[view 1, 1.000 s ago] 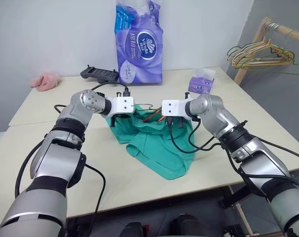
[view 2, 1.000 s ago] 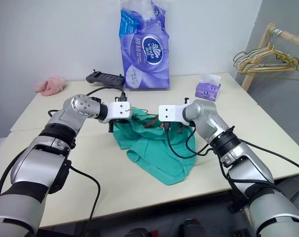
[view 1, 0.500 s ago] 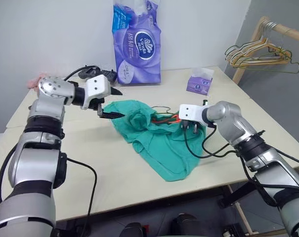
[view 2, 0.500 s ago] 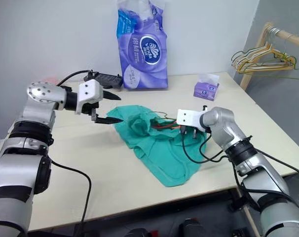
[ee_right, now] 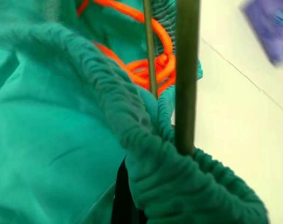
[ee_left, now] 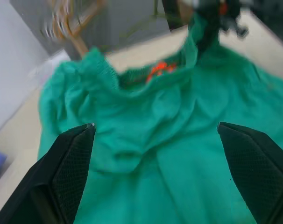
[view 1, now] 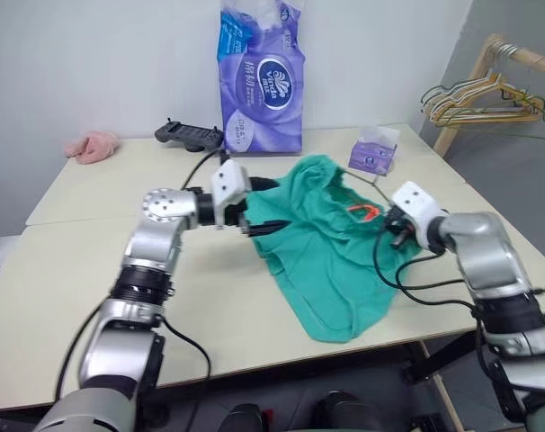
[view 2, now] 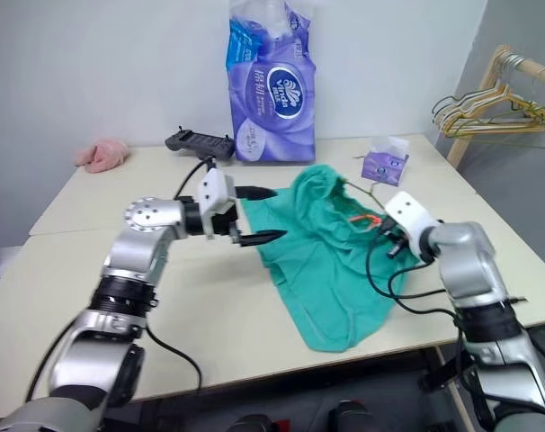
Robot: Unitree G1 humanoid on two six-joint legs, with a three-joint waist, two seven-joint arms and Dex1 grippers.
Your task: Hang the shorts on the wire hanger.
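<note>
The shorts [view 1: 331,247] lie spread on the desk [view 1: 66,279], waistband end lifted — soft, limp, likely to sag and slide; best taken at the gathered waistband. The right gripper [view 1: 391,227] has its jaws pinched on waistband and the wire hanger [ee_right: 186,74] together. The left gripper [view 2: 254,214] hovers beside the shorts, jaws spread, empty.
</note>
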